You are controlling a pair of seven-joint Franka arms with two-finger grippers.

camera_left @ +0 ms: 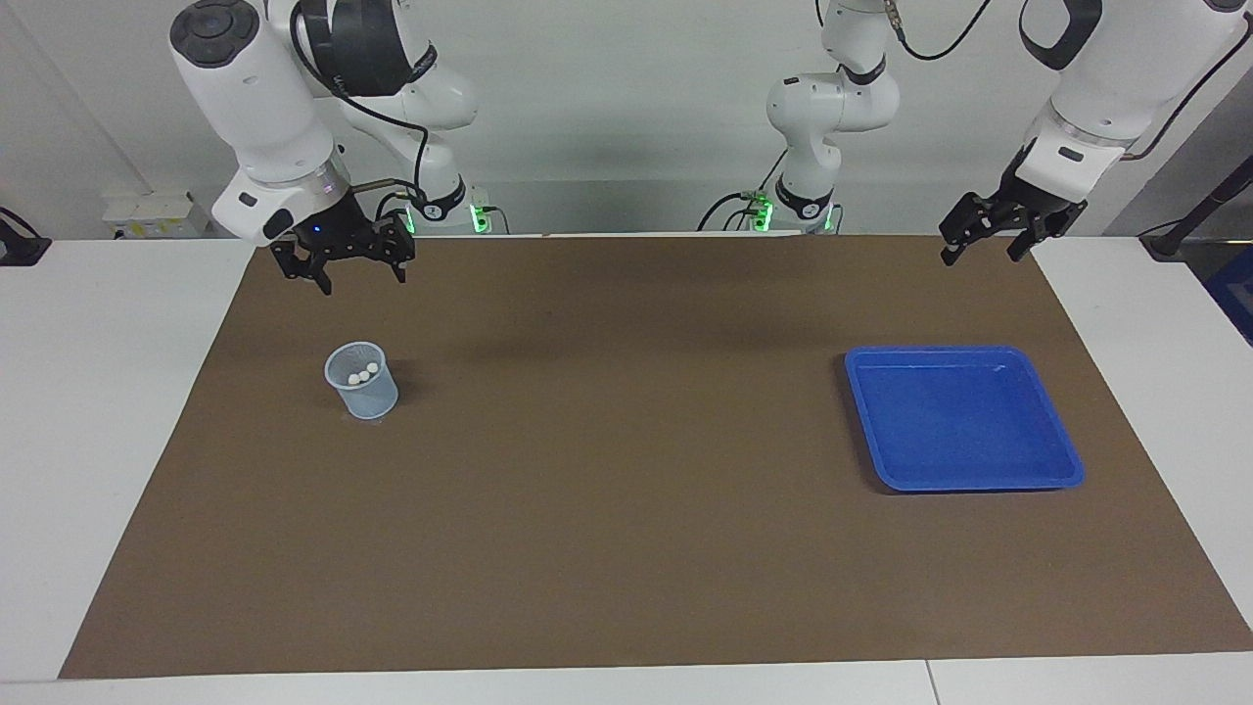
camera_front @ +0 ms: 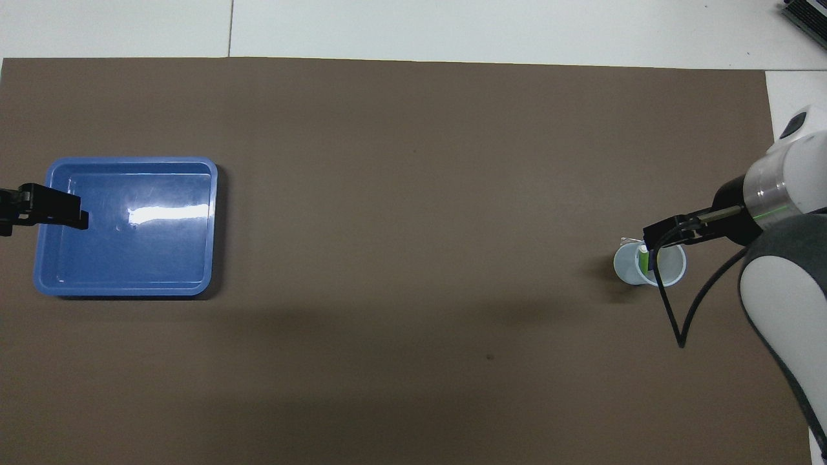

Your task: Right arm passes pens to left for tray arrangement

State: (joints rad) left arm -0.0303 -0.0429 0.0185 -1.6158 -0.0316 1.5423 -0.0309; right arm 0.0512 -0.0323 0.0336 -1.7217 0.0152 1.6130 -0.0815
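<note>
A small pale-blue mesh cup (camera_left: 361, 384) stands on the brown mat toward the right arm's end. The pens (camera_left: 362, 373) stand upright in it, showing three pale ends. From overhead, one light green pen (camera_front: 644, 259) shows inside the cup (camera_front: 630, 268). My right gripper (camera_left: 360, 280) hangs open and empty in the air over the mat beside the cup, well above it. In the overhead view, the right gripper (camera_front: 665, 234) overlaps the cup's rim. The blue tray (camera_left: 964, 421) lies empty toward the left arm's end. My left gripper (camera_left: 982, 257) hangs open and empty, high over the tray's outer edge (camera_front: 45, 284).
The brown mat (camera_left: 626, 509) covers most of the white table (camera_left: 108, 411). A black cable (camera_front: 672, 316) loops down from the right wrist beside the cup. Two white arm bases stand along the table's edge nearest the robots.
</note>
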